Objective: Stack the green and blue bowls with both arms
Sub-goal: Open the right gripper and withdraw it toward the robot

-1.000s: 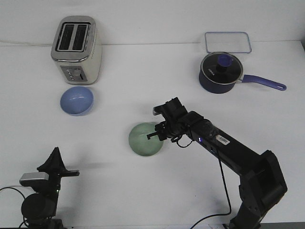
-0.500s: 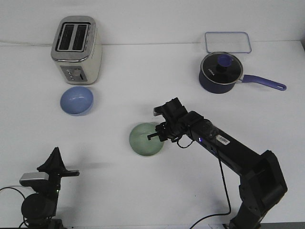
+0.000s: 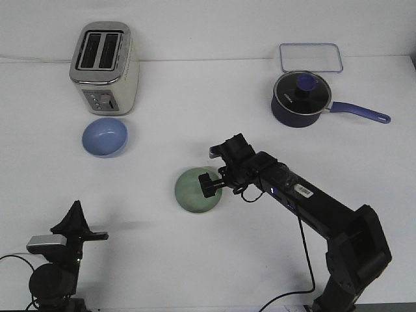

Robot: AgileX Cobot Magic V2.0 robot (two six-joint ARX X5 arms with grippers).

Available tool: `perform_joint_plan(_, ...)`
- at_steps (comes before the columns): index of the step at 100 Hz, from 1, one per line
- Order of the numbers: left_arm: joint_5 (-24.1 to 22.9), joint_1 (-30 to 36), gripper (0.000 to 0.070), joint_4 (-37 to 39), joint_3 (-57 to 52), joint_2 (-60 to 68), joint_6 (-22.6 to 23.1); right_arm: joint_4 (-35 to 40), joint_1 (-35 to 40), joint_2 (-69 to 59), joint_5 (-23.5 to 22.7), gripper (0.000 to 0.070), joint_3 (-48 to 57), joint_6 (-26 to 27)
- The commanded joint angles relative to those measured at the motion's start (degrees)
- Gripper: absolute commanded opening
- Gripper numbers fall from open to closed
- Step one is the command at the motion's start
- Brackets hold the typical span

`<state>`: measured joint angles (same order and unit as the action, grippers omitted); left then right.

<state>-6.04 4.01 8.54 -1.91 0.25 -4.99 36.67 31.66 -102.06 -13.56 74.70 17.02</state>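
Green bowl (image 3: 197,190) sits near the middle of the white surface (image 3: 195,97), and it has slid a touch to the left and settled flatter over the last second. Your right pincer (image 3: 211,187) has dropped lower onto the bowl's right rim; it has opened at that rim. That suggests the bowl is being let go.

From left to right: your left pincer (image 3: 81,229) rests low at the near left edge, unmoved, and its fingers are closed. Beyond it the blue bowl (image 3: 104,137) sits just in front of the toaster (image 3: 104,67), well apart from the green one. Far right, a navy saucepan (image 3: 301,99) and a clear lid (image 3: 311,57) stay out of the way. Nothing lies between the two bowls.
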Motion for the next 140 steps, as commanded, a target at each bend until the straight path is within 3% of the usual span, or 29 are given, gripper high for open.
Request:
perform_joint_plan(1,0.07,0.02,0.0011,0.55,1.11,-0.07,0.87,-0.13,0.13,-0.04,-0.04,0.0655,1.16,0.59)
perform_joint_plan(25,0.07,0.02,0.0011,0.55,1.11,-0.07,0.87,0.87,-3.54,7.5,0.94,0.0655,1.16,-2.62)
perform_joint_plan(49,0.07,0.02,0.0011,0.55,1.11,-0.07,0.87,6.84,-11.08,17.97,10.62,0.0654,1.09,-9.92)
perform_joint_plan(71,0.07,0.02,0.0011,0.55,1.11,-0.07,0.87,8.85,-20.41,28.44,10.67,0.0655,-2.95,-13.97)
perform_joint_plan(96,0.07,0.02,0.0011,0.55,1.11,-0.07,0.87,3.69,-27.56,44.33,10.56,0.0655,-17.07,-15.37)
perform_joint_plan(124,0.07,0.02,0.0011,0.55,1.11,-0.07,0.87,-7.98,-28.04,62.18,10.58,0.0655,-35.63,-15.37)
perform_joint_plan(140,0.07,0.02,0.0011,0.55,1.11,-0.07,0.87,-8.92,-28.04,67.01,10.64,0.0654,-37.75,-15.37)
